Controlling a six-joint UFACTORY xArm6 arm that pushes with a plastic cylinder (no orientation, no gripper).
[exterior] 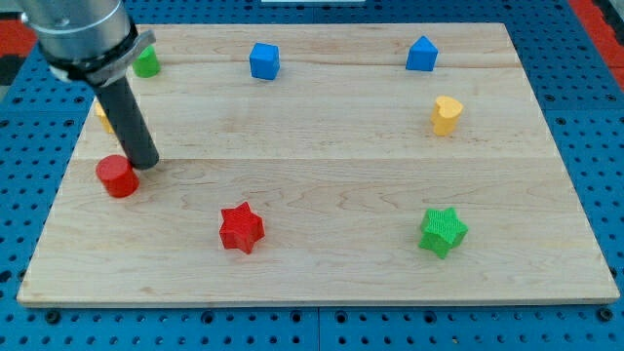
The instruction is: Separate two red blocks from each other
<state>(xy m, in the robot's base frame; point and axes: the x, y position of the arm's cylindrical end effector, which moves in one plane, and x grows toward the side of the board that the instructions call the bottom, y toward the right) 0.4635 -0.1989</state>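
Note:
A red round block (117, 176) lies near the board's left edge. A red star block (241, 228) lies to its right and lower, well apart from it. My tip (144, 165) rests at the upper right side of the red round block, touching or nearly touching it. The dark rod rises from there to the view's top left.
A green block (146, 63) and a yellow block (102, 117) sit at the top left, partly hidden by the arm. A blue cube (264, 60) and a blue block (421, 55) lie near the top. A yellow heart (447, 114) and green star (443, 231) lie right.

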